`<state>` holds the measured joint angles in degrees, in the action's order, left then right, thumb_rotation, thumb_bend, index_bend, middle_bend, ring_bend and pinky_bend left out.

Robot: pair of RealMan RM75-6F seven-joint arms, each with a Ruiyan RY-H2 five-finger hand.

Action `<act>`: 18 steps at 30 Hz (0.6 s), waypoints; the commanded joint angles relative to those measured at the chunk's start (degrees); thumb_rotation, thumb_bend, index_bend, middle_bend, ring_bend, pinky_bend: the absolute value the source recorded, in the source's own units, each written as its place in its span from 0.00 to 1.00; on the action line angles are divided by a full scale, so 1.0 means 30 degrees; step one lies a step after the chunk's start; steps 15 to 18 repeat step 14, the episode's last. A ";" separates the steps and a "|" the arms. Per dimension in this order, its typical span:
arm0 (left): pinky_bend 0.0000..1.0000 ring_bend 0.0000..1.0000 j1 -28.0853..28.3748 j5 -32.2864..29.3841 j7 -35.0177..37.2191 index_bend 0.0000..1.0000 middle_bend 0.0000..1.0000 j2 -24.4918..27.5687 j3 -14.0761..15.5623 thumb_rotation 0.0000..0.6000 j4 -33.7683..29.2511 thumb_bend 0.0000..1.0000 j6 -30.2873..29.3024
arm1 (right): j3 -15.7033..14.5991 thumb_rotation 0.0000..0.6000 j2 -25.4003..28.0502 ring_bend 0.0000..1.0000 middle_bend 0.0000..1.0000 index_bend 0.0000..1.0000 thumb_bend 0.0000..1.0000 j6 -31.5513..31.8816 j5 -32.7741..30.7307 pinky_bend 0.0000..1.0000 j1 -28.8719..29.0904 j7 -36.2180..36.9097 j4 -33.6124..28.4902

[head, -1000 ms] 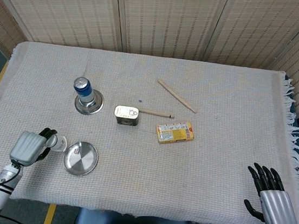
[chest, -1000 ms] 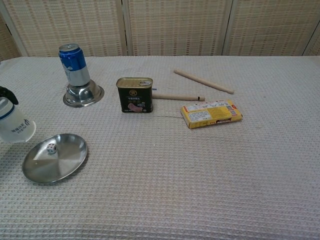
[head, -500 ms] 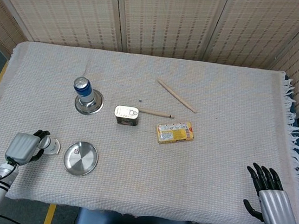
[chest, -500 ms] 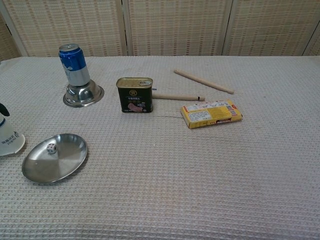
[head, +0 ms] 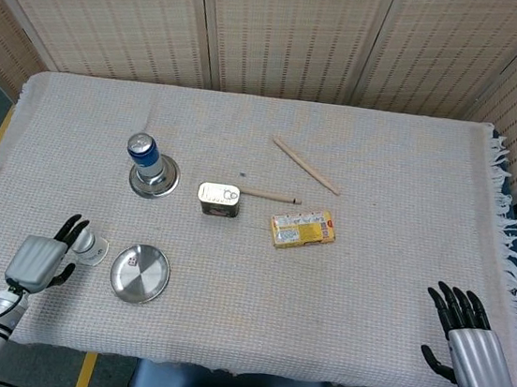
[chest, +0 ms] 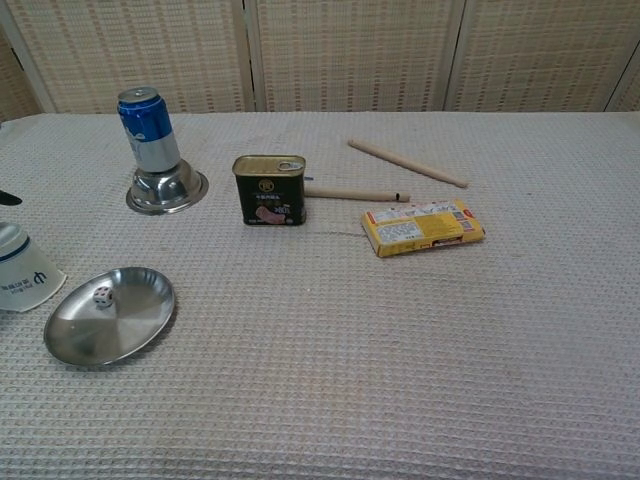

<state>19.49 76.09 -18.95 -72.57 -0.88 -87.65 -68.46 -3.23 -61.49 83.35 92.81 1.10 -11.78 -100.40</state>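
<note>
Now the left hand [head: 38, 261], fingers spread, holds nothing beside the paper cup [chest: 22, 280].

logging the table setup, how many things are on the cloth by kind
cans: 2, blue can, meat tin
metal dishes: 2, bowl, plate
wooden sticks: 2
paper cup: 1
yellow box: 1
die: 1
total: 9

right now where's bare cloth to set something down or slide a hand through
Widest free patch: between the yellow box and the right hand. The back strip behind the long wooden stick is bare too. It is crowded on the left, where the white cup, steel plate, blue can and meat tin sit by the left hand.
</note>
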 commanded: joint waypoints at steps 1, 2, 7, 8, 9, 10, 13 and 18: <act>0.87 0.60 -0.0972 0.1469 0.1154 0.00 0.00 0.0423 0.0266 1.00 -0.0542 0.39 -0.2172 | 0.0000 0.93 0.0037 0.00 0.00 0.00 0.17 0.0123 0.0116 0.00 -0.0032 0.0107 -0.0018; 0.71 0.40 -0.1546 0.2248 0.1936 0.00 0.00 0.0552 0.0446 1.00 -0.0594 0.39 -0.3400 | 0.0035 0.93 0.0026 0.00 0.00 0.00 0.17 0.0253 0.0204 0.00 -0.0048 0.0172 0.0030; 0.19 0.00 -0.3871 0.5307 0.6363 0.00 0.00 0.0434 0.1474 1.00 0.1145 0.39 -0.8031 | 0.0381 0.93 -0.0426 0.00 0.00 0.00 0.17 0.1239 0.0700 0.00 -0.0180 0.0398 0.0615; 0.17 0.00 -0.4068 0.5519 0.6530 0.00 0.00 0.0459 0.1630 1.00 0.1495 0.39 -0.8263 | 0.0436 0.93 -0.0516 0.00 0.00 0.00 0.17 0.1342 0.0695 0.00 -0.0206 0.0382 0.0699; 0.15 0.00 -0.4207 0.5631 0.6741 0.00 0.00 0.0462 0.1731 1.00 0.1755 0.39 -0.8373 | 0.0459 0.93 -0.0569 0.00 0.00 0.00 0.17 0.1354 0.0634 0.00 -0.0225 0.0339 0.0749; 0.14 0.00 -0.4279 0.5690 0.6986 0.00 0.00 0.0463 0.1726 1.00 0.1875 0.39 -0.8471 | 0.0451 0.93 -0.0578 0.00 0.00 0.00 0.17 0.1306 0.0554 0.00 -0.0241 0.0298 0.0742; 0.14 0.00 -0.4356 0.5665 0.7302 0.00 0.00 0.0481 0.1461 1.00 0.2078 0.39 -0.8642 | 0.0409 0.93 -0.0488 0.00 0.00 0.00 0.17 0.1265 0.0523 0.00 -0.0271 0.0224 0.0583; 0.13 0.00 -0.4374 0.5707 0.7280 0.00 0.00 0.0448 0.1371 1.00 0.2131 0.39 -0.8710 | 0.0414 0.93 -0.0464 0.00 0.00 0.00 0.17 0.1336 0.0552 0.00 -0.0301 0.0186 0.0569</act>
